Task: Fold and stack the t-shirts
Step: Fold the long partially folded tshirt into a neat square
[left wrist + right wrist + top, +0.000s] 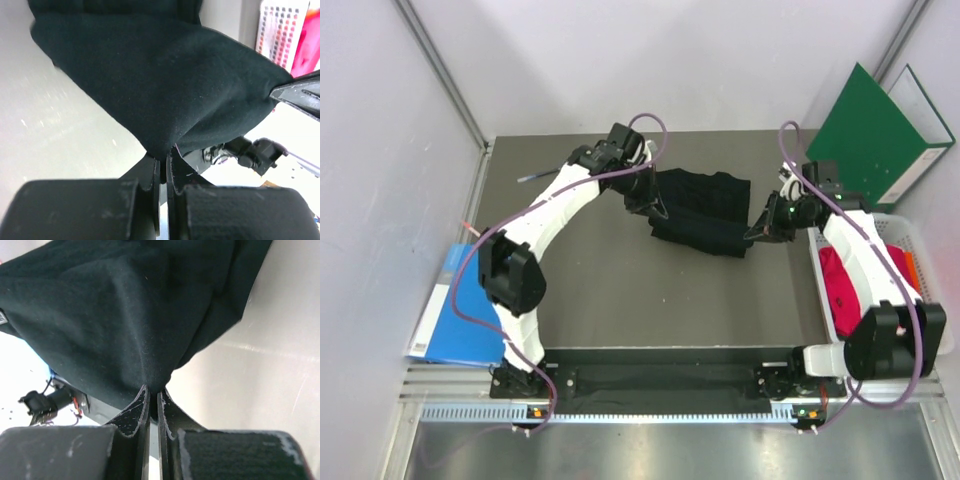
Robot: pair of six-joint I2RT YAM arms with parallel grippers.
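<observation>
Left arm (548, 212) extends forward, forearm angled to the right. Right arm (860, 255) extends forward, wrist turned left. Left pincer (658, 210) and right pincer (761, 231) point toward each other, well apart. Both jaws are pinched together, each clamping an edge of the black t-shirt (705, 218).

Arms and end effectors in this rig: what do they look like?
The left arm and right arm match: white rounded links, black joint housings, a purple cable looped along each. The left end effector and right end effector: black, two tapered fingers, scuffed.
</observation>
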